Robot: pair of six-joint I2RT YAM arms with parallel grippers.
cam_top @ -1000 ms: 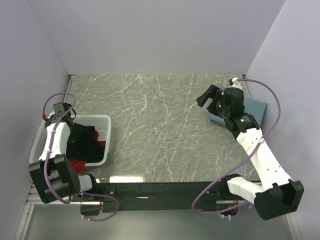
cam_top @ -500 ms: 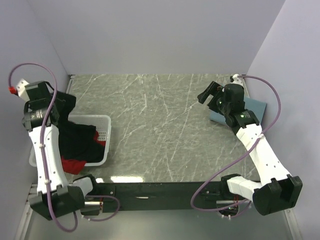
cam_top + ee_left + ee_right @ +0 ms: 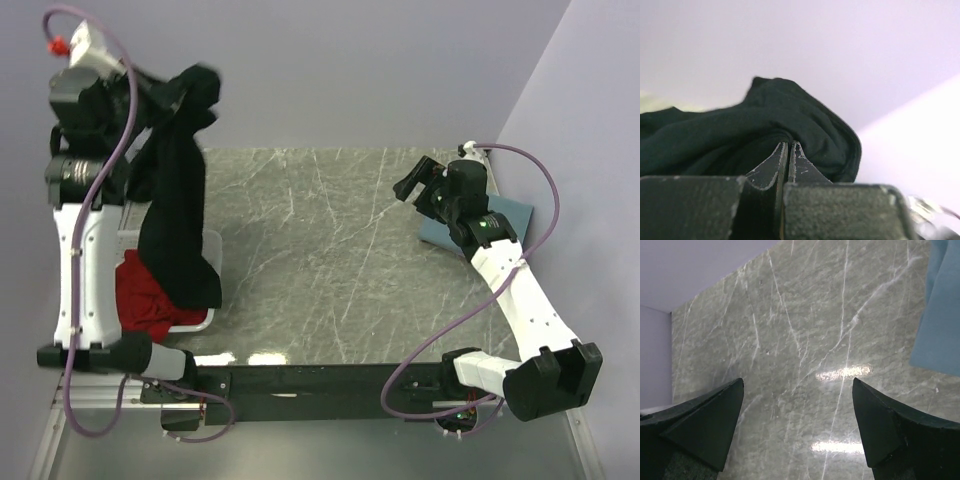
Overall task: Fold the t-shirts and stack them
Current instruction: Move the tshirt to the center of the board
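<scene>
My left gripper [image 3: 172, 92] is raised high over the table's left side, shut on the black t-shirt [image 3: 175, 210], which hangs down from it to the basket. In the left wrist view the fingertips [image 3: 796, 150] pinch a fold of the black t-shirt [image 3: 740, 135]. A red t-shirt [image 3: 145, 295] lies in the white basket [image 3: 213, 243] below. A folded dusty-blue t-shirt [image 3: 512, 216] lies at the far right; its edge [image 3: 942, 315] shows in the right wrist view. My right gripper [image 3: 418, 183] hovers open beside it over the marble, nothing between its fingers [image 3: 707, 420].
The grey marble table [image 3: 320, 260] lies between lavender walls on the left, back and right. The white basket sits at the left edge, near the left arm's base. A purple cable [image 3: 530, 200] loops off the right arm.
The left arm has risen steeply from the basket, lifting the black t-shirt out and up, uncovering the red one. The right gripper has shifted slightly and stays open.
</scene>
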